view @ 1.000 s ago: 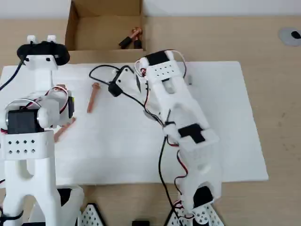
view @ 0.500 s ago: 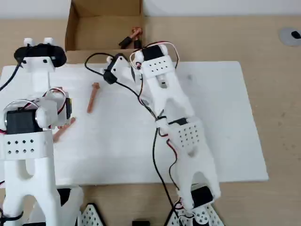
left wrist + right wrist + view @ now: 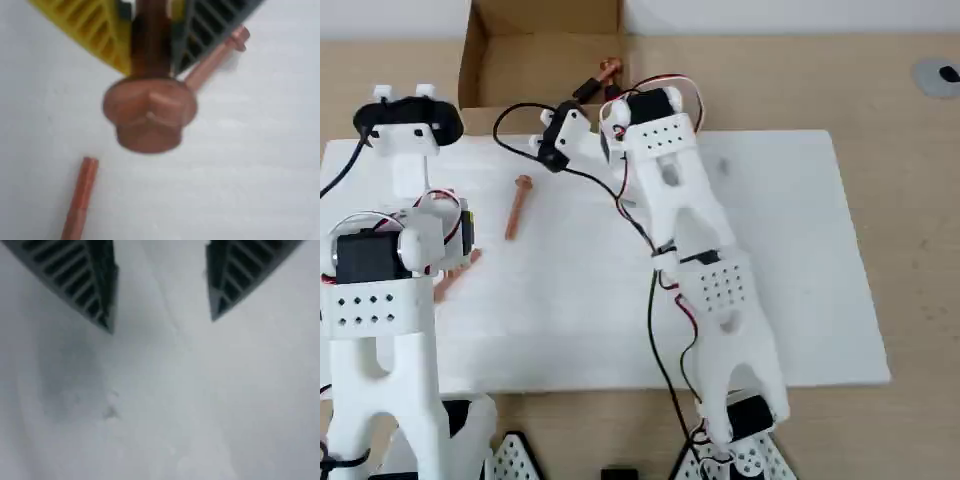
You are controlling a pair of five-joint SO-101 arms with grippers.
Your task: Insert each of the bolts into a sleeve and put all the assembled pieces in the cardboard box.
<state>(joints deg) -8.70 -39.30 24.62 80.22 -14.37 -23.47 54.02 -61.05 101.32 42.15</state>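
Your left fingers (image 3: 95,30) are clamped on the shank of a copper-coloured bolt (image 3: 149,115), whose flanged hex head sticks out past the tips above the white mat (image 3: 800,260) laid on the wooden surface (image 3: 920,200). That arm stands at the mat's left side, and a thin copper rod (image 3: 447,287) lies on the mat, poking out from beside it. Just to the right, a loose bolt (image 3: 517,207) lies flat on the mat with its head toward the far edge. Beyond that edge sits the cardboard box (image 3: 480,60), with assembled pieces (image 3: 603,80) gathered in its near right corner. Your right arm stretches across the mat to a spot just short of that corner, and your right fingers (image 3: 80,280) are spread apart over bare mat, holding nothing.
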